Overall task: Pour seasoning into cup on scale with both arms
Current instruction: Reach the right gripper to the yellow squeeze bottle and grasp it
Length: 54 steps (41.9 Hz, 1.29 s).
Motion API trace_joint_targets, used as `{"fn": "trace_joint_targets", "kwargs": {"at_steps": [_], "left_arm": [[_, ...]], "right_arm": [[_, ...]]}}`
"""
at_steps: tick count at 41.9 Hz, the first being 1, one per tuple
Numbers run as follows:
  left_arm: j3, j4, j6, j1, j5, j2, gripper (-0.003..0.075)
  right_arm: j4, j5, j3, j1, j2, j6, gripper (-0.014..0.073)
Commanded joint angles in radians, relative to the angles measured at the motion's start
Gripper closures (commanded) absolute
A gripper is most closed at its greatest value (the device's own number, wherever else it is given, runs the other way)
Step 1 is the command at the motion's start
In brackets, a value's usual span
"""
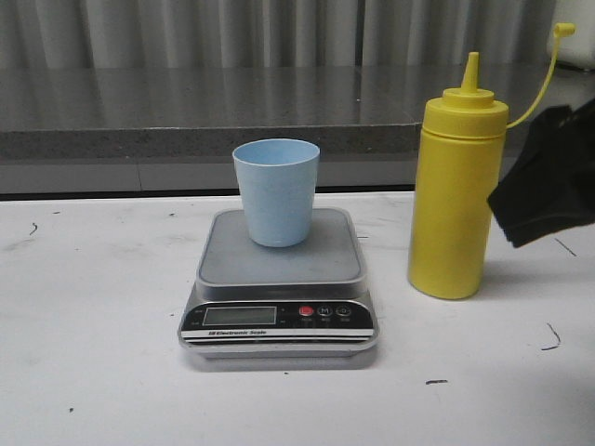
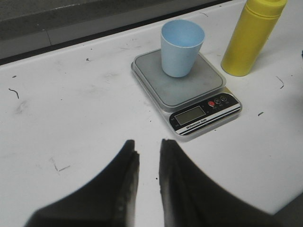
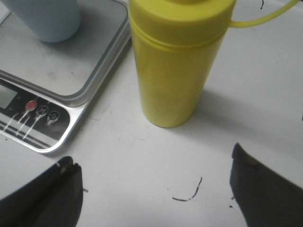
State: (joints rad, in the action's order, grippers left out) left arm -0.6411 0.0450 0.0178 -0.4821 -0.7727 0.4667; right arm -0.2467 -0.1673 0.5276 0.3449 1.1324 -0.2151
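Note:
The light blue cup (image 1: 276, 190) stands upright on the grey platform of the scale (image 1: 279, 269) at the table's middle. The yellow seasoning bottle (image 1: 453, 195) stands upright to the right of the scale, its cap (image 1: 562, 30) hanging off the nozzle on its tether. My right gripper (image 1: 548, 190) is close to the right of the bottle. In the right wrist view it (image 3: 151, 165) is wide open and empty, with the bottle (image 3: 175, 66) just ahead of the jaws. My left gripper (image 2: 147, 146) has its jaws nearly together and empty, well short of the scale (image 2: 184, 90) and cup (image 2: 181, 47).
The white table (image 1: 93, 325) carries small dark pen marks. A grey ledge (image 1: 186, 111) runs along the back behind the scale and bottle. The left gripper does not show in the front view.

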Motion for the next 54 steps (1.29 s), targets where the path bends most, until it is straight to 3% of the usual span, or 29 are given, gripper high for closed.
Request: {"fn": "trace_joint_targets", "kwargs": {"at_steps": [1,12,29,44,54], "left_arm": [[-0.025,0.005,0.006,-0.002,0.072,0.003,0.0608],[-0.025,0.005,0.006,-0.002,0.072,0.003,0.0608],[-0.025,0.005,0.006,-0.002,0.072,0.003,0.0608],[-0.025,0.005,0.006,-0.002,0.072,0.003,0.0608],[-0.025,0.005,0.006,-0.002,0.072,0.003,0.0608]], "right_arm": [[-0.027,0.241,-0.036,0.012,0.038,-0.014,-0.0052],[-0.021,0.596,-0.103,0.076,0.219,0.038,-0.0052],[0.044,0.981,-0.099,0.080,0.408,0.228,-0.0052],[0.043,1.267,-0.093,0.080,0.557,0.233,-0.0052],[0.039,1.300,-0.044,0.079,0.629,0.233,-0.0047]]}}
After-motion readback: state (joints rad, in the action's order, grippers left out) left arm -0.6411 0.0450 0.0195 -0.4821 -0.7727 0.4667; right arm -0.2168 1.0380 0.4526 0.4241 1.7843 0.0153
